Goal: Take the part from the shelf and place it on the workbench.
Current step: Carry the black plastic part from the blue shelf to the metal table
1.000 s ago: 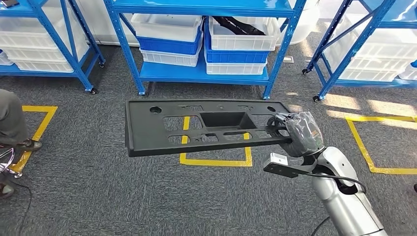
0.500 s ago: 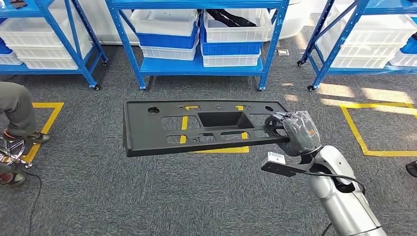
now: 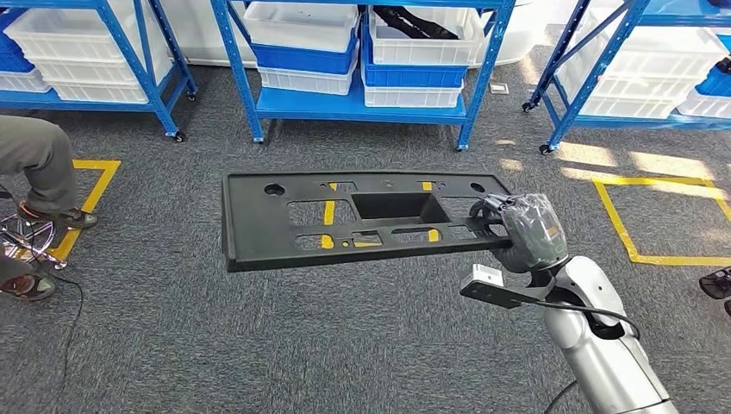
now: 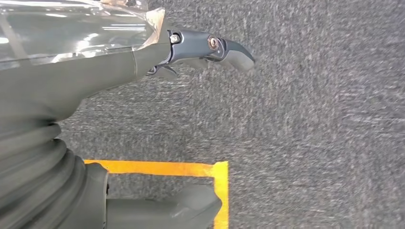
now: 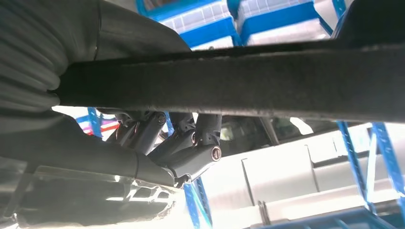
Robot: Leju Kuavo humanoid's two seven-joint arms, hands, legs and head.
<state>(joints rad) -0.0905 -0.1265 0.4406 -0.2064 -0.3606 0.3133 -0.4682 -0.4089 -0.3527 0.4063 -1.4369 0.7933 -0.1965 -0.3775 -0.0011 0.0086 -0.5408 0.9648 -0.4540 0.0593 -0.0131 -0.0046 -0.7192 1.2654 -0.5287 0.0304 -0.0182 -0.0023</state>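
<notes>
A long black plastic part with several cut-outs hangs level above the grey carpet, in front of me. My right hand, under a clear cover, grips its right end; the rest of the part juts out to the left unsupported. Seen from the right wrist, the part runs as a dark bar across the picture, and the hand's dark fingers curl under its edge. My left hand hangs over the carpet, its fingers stretched out and holding nothing.
Blue shelves with white and blue bins stand ahead, with more to the left and right. A person's leg and a chrome stool base are at the left. Yellow tape squares mark the floor. A black object shows at the right edge.
The whole picture has shifted: the camera moved, so the shelves sit higher and the person's leg shows further in. The right hand keeps the same hold on the part.
</notes>
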